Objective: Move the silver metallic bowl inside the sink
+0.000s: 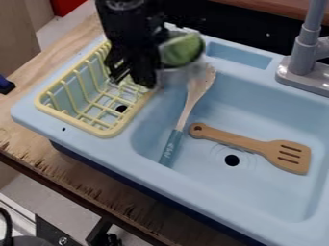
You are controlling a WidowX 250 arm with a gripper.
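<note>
Bringing the silver metallic bowl (175,76) down into the sink (257,108) was judged to be the step in hand. The bowl was at the upper left corner of the basin, beside the end effector (133,79), its blurred outline overlapping the head of a spoon (188,103). A green item (181,50) appeared to lie in it. The bowl's opening was turned partly toward the camera, suggesting a tilt. Whether the end effector was open, closed or gripping the bowl could not be determined; its lower end was over the yellow dish rack (106,132). Contact between the bowl and the sink's edge could not be confirmed either.

The task was assessed as well advanced but incomplete, as the bowl was not seen settled on the basin floor. The next move called for securing or confirming the grip, carrying the bowl toward the middle of the basin, levelling it and lowering it before release. Two hazards were noted: the green item could spill if the tilt increased, and the bowl could come to rest unevenly on the spoon or the slotted spatula (257,146).
</note>
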